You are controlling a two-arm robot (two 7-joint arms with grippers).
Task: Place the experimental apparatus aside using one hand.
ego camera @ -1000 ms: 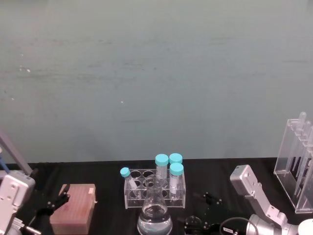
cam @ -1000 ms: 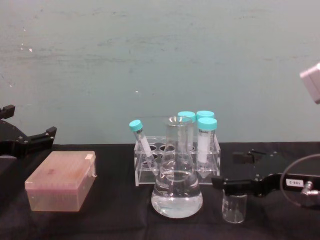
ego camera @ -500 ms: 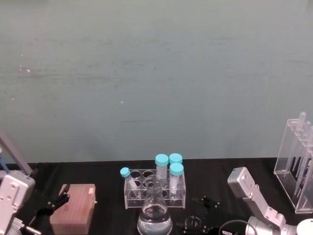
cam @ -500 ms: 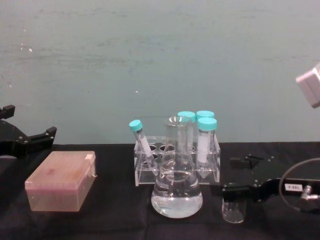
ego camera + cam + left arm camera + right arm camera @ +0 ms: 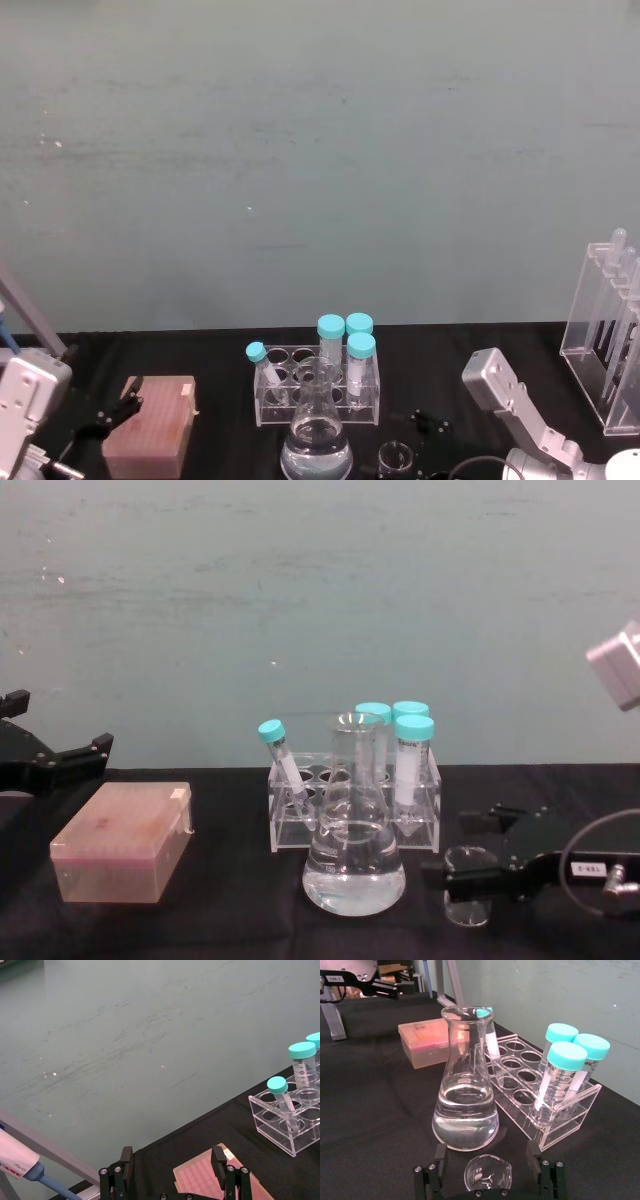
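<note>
Small low clear glass beaker (image 5: 488, 1174) on black table (image 5: 370, 1085), just beside large conical glass flask (image 5: 465, 1090), between right gripper (image 5: 486, 1154) widely spread fingers (image 5: 440, 1155), gap either side. Left gripper (image 5: 172, 1156) near pink box (image 5: 207, 1180), likewise spread, empty.

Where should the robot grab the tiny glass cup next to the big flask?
Probably around its straight side wall, just under the rim, coming in from the robot's right: the small beaker stands upright and round, the flask stands close on its left, and the open right end effector straddles it.
</note>
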